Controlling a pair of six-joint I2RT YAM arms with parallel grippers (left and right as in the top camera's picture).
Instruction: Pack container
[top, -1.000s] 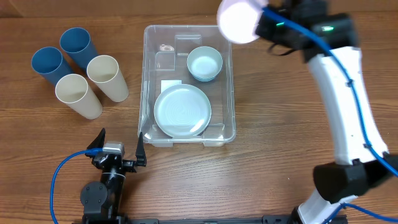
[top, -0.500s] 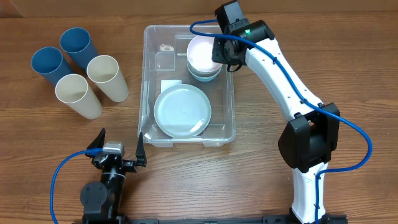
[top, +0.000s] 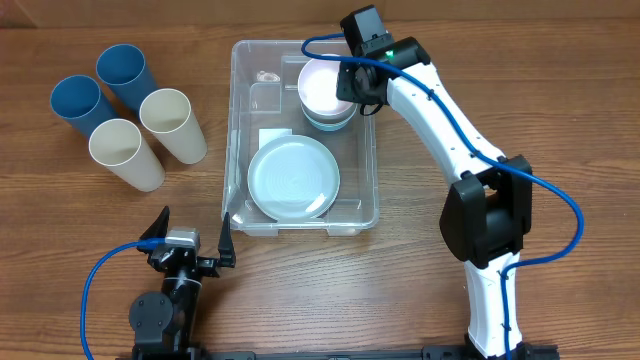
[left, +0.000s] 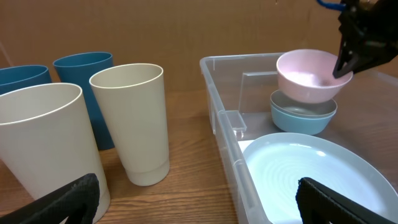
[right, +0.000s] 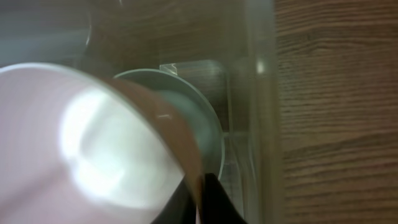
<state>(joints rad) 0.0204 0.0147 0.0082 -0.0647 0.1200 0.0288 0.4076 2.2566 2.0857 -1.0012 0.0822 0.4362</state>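
The right gripper (top: 350, 88) pinches the pink bowl (top: 322, 84) by its right rim, jaws narrow; the blue bowl (left: 303, 115) sits directly beneath, in the far right corner of the container (top: 236, 130); nesting probably needs only a straight drop; the left gripper (top: 192, 230) stands wide and empty, by the near left corner.

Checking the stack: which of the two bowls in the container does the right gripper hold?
The pink bowl, pinched at its rim by the right gripper; the light blue bowl sits beneath it in the container, ungripped.

Wood-grain table (top: 580, 80) under even light, brown wall (left: 155, 25) behind
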